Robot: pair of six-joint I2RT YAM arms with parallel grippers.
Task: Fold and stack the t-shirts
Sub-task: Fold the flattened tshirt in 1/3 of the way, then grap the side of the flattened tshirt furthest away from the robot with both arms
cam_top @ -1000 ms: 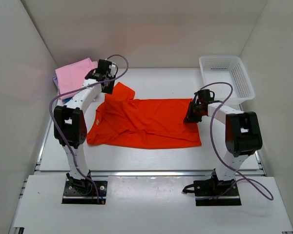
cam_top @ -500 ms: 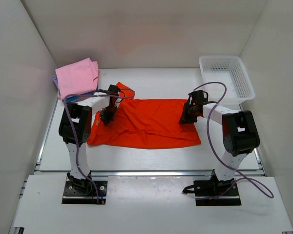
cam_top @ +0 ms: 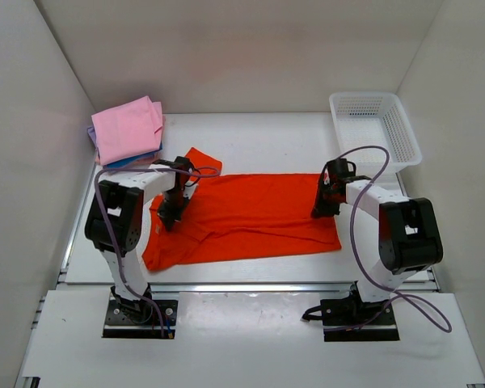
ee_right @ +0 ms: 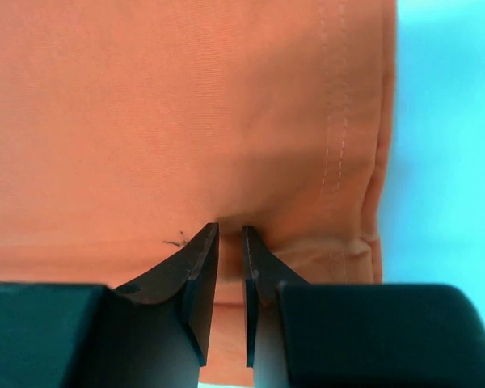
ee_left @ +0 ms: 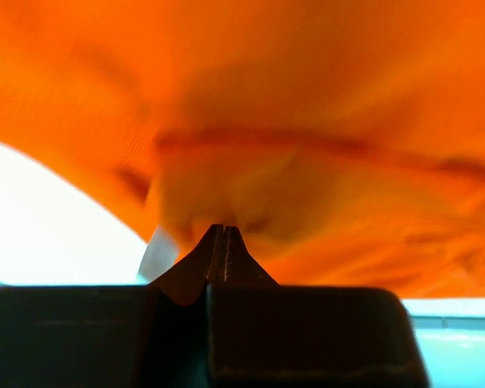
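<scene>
Two hands are clenched on the orange t-shirt (cam_top: pixel 250 220). The left hand (ee_left: pixel 224 234) pinches bunched cloth at 9 o'clock and the right hand (ee_right: pixel 230 236) pinches near the hem at 3 o'clock, probably to hold the fabric taut for folding. The shirt lies mid-table (cam_top: pixel 259 137). The folded t-shirts (cam_top: pixel 128 128) are stacked at 10 o'clock.

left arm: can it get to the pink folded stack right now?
Probably yes: nothing lies between left gripper and pink stack, but it is shut on the orange shirt, so release first.
</scene>
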